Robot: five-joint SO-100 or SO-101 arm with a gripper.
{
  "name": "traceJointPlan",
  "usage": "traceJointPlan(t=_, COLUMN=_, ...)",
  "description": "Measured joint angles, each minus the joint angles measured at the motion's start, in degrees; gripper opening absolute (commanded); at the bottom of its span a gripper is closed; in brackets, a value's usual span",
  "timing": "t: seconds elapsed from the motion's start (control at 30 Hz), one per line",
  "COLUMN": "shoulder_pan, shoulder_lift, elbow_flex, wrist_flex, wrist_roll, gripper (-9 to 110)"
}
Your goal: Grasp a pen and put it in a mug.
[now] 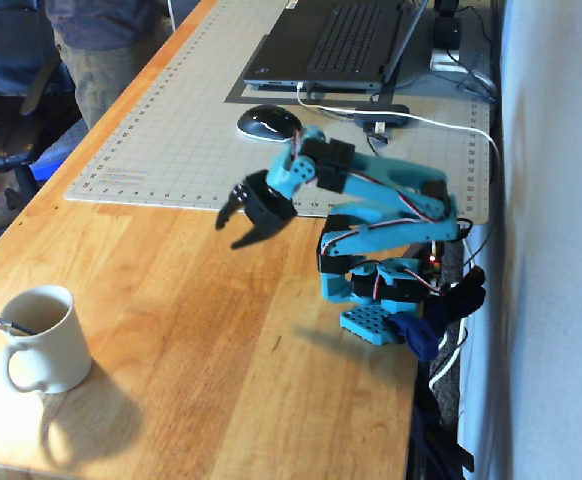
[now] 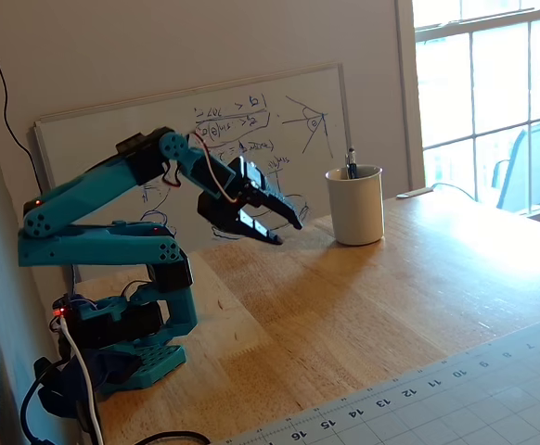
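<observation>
The cream mug [image 1: 49, 335] stands on the wooden table at the near left in a fixed view, and at the far right in the other fixed view [image 2: 356, 206]. The pen [image 1: 7, 325] rests inside the mug, its end sticking out over the rim; only its dark top [image 2: 351, 165] shows above the rim in the other fixed view. My gripper [image 1: 237, 226] is open and empty, held above the table well away from the mug; it also shows in the other fixed view [image 2: 284, 232].
A grey cutting mat [image 1: 171, 140] covers the far part of the table, with a laptop [image 1: 331, 45], a black mouse [image 1: 268, 121] and a white cable [image 1: 441, 125]. A whiteboard [image 2: 205, 139] leans on the wall. The arm's base [image 1: 381, 300] sits at the table's right edge.
</observation>
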Motion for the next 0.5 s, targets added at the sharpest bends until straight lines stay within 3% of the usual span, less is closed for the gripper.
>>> traceJointPlan(t=0.5, shoulder_pan=0.0, shoulder_lift=15.6, elbow_flex=16.8, wrist_flex=0.7, wrist_roll=-16.3, gripper=7)
